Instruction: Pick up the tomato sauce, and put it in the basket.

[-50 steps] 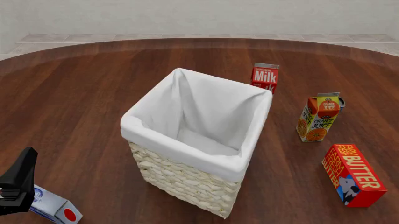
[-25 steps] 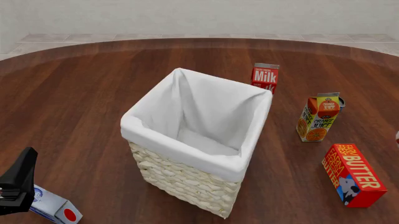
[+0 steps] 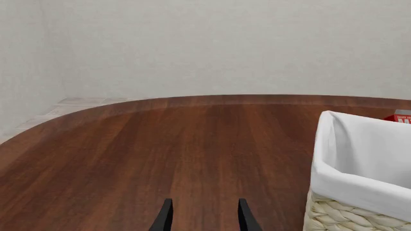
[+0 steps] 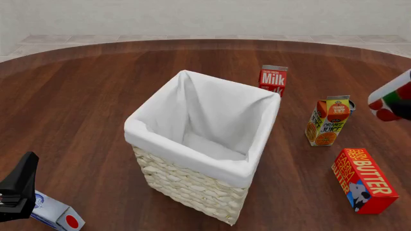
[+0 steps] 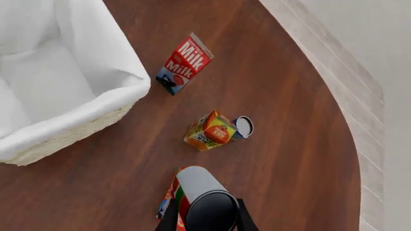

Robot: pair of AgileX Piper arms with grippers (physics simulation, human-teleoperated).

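The tomato sauce point(image 4: 387, 96), a small can with red, green and white marks, hangs in the air at the right edge of the front view, above the table and right of the juice carton. In the right wrist view its dark round end point(image 5: 211, 214) sits between the fingers of my right gripper point(image 5: 205, 220), which is shut on it. The basket point(image 4: 192, 145), pale wicker with a white liner, stands mid-table, well left of the can; its rim point(image 5: 122, 95) also shows there. Near the front left corner, my left gripper point(image 3: 204, 219) is open with nothing in it, beside the basket point(image 3: 340, 185).
A red Milk carton point(image 4: 273, 78) stands behind the basket's far right corner. An orange juice carton point(image 4: 328, 120) stands right of the basket with a small grey-topped can point(image 4: 352, 104) behind it. A Butter box point(image 4: 363, 179) lies front right. A white box point(image 4: 55, 214) lies by the left gripper.
The tomato sauce, held by my right gripper, has come into the front view from the right edge and risen. The left arm has not moved.
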